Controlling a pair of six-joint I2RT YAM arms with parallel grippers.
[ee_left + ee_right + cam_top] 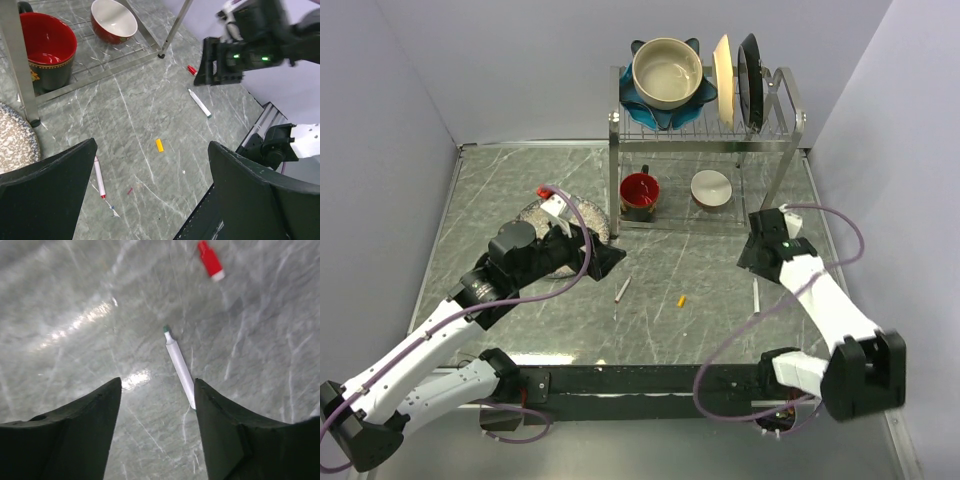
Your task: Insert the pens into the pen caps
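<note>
A white pen with a red tip (622, 290) lies on the marble table (520, 180) just in front of my left gripper (603, 258). That gripper hovers wide open and holds nothing. In its wrist view the same pen (99, 177) rests by the left finger (60, 185), and a yellow cap (159, 145) lies between the jaws, on the table below. A green-tipped pen (179, 365) lies under my right gripper (157, 390). Its jaws are apart, and the pen's back end lies well below the right finger (225, 425). A red cap (210, 260) lies beyond it.
A metal dish rack (705, 140) stands at the back, with a large bowl (667, 72) and upright plates (738, 78) on top. A red mug (639, 190) and a small bowl (711, 187) sit underneath. A speckled plate (535, 213) lies by the left arm.
</note>
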